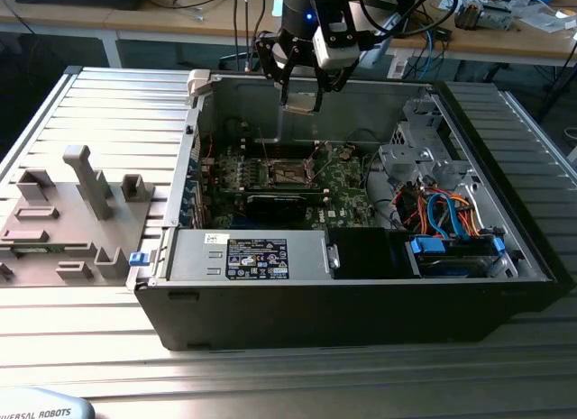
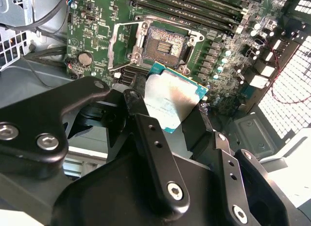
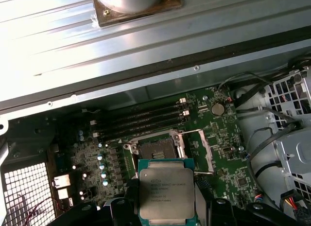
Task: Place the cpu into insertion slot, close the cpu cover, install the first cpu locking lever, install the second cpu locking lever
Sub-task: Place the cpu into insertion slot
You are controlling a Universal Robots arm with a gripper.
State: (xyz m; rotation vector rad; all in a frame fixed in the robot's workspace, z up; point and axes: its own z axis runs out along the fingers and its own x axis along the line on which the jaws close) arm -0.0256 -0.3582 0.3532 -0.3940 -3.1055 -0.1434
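1. Your end effector [image 1: 300,100] hangs at about 12 o'clock in the exterior view. It is above the inside of the open computer case [image 1: 270,315], which lies on its side on the desk [image 1: 270,374].
2. It is grasping the cpu [image 2: 170,100]. In the second wrist view the dark fingers [image 2: 197,131] press on two opposite edges of the chip. The chip is in the air, touching nothing else.
3. The insertion slot [image 3: 156,149] sits in the green motherboard [image 1: 347,189], near the middle of the case floor. In the exterior view it lies at roughly 6 o'clock from your end effector, lower down and well apart from the chip.
4. The slot is bare: both wrist views show a dark square recess with a metal rim and no chip in it.
5. The cpu cover [image 2: 120,46] stands swung open along one side of the slot, so the recess is uncovered. Thin wire levers show near the frame, but you cannot tell how they are latched.
6. The chip is nearly square, so it has no real long axis. In the first wrist view its silver top faces the camera and its edges run close to parallel with the slot's rim.
7. The memory slots [image 3: 141,120] run just beside the socket, on both its near and far sides.
8. By my reading none of the four steps is done, and the cpu is not yet seated.
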